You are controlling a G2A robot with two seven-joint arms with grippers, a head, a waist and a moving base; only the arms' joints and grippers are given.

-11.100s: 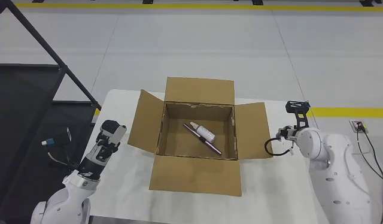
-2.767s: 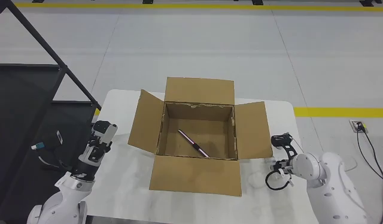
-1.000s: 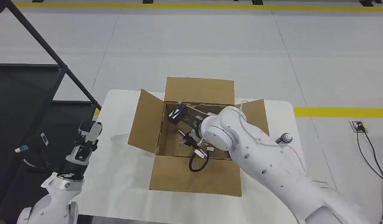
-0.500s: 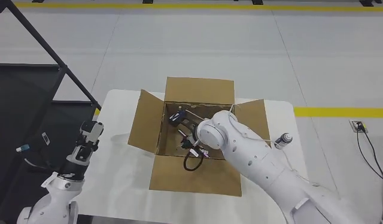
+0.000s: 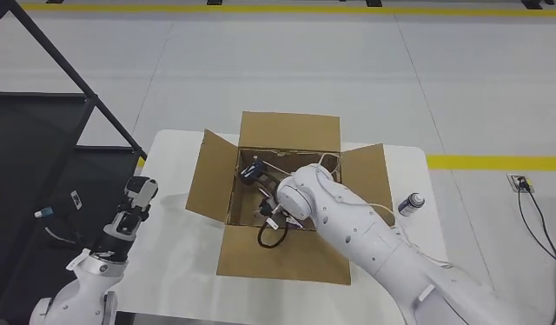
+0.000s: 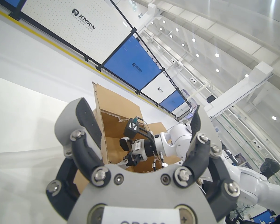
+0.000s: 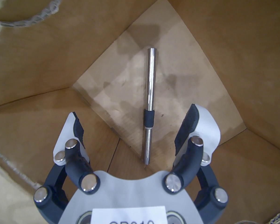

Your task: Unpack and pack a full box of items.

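Right pincer (image 7: 133, 120): jaws wide, holding nothing, lowered inside the box (image 7: 224, 36). The pen (image 7: 150, 87) lies flat on the box floor, and its black band falls in line between my two pads. It runs lengthwise through the gap, so closing would take it across its width. How far above the floor the pads stand, I cannot tell.

Hazards noted:
- The pen is thin, round and polished. If one pad meets it first, I expect it to roll aside or squirt out.
- It lies flush on cardboard. If I descend too little I close on air; if too far, the tips dig into the floor and may push the box along the table (image 5: 178, 238).
- A grip away from the band would let the long end droop and catch a wall on the way up.
- My arm fills much of the opening, so a careless lift could snag the torn upper edge.

Left pincer (image 6: 140, 115): jaws wide, empty, beyond the left flap and well apart from the work.

A bottle (image 5: 410, 204) stands on the table right of the box. It sits close to my exit path, and a wide swing could topple it.
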